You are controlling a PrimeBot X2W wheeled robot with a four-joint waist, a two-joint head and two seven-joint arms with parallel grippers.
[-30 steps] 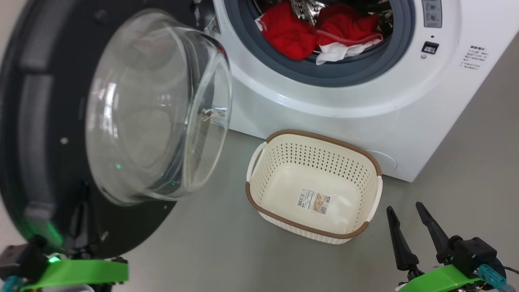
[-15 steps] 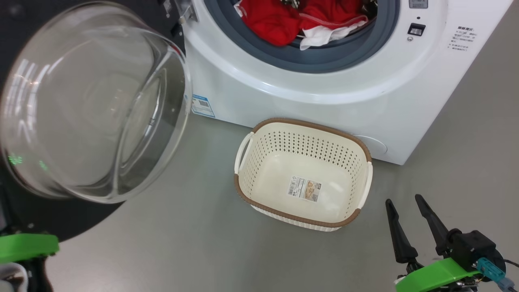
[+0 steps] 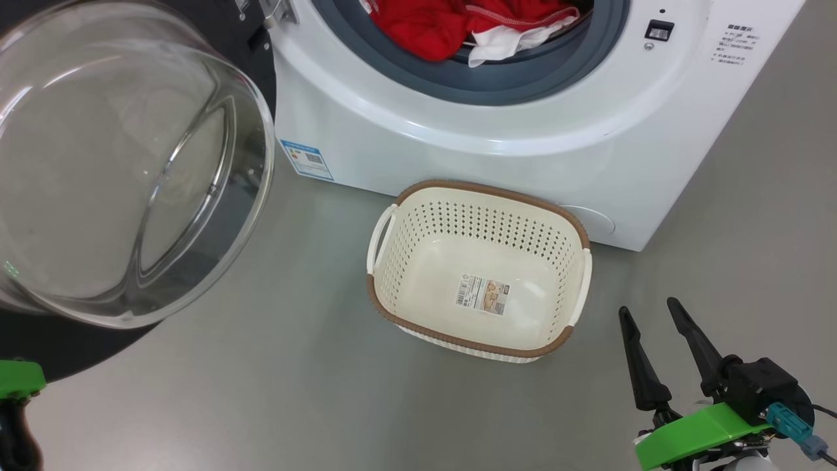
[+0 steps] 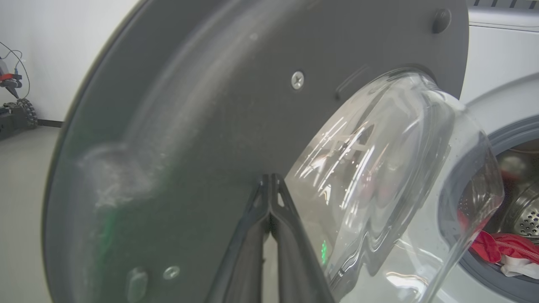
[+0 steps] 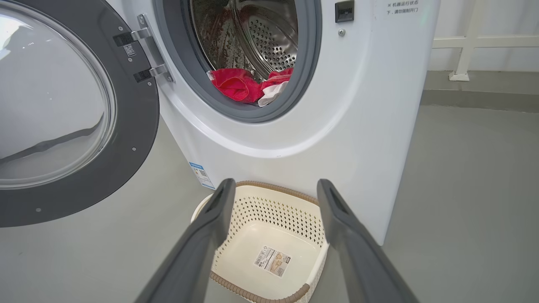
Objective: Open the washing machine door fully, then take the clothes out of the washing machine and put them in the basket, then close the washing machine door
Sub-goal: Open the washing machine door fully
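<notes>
At the tips of the left claw (image 4: pixel 270 179), pinched shut: dark inner face of the washing machine door (image 4: pixel 210 126), swung open. Right claw (image 3: pixel 647 307) spread wide; basket (image 3: pixel 484 219) just ahead on the floor (image 3: pixel 294 392), close before the washing machine (image 3: pixel 458 150); clothes (image 3: pixel 431 23) beyond, in the drum (image 5: pixel 269 38).

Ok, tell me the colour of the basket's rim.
Brown, with a woven look, around the cream-white basket; clearest in the head view.

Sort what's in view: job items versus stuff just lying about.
Job: washing machine, washing machine door, red shirt, white cloth, basket.
Lying about: dark gear with cables by the wall, white railing behind the machine.
</notes>
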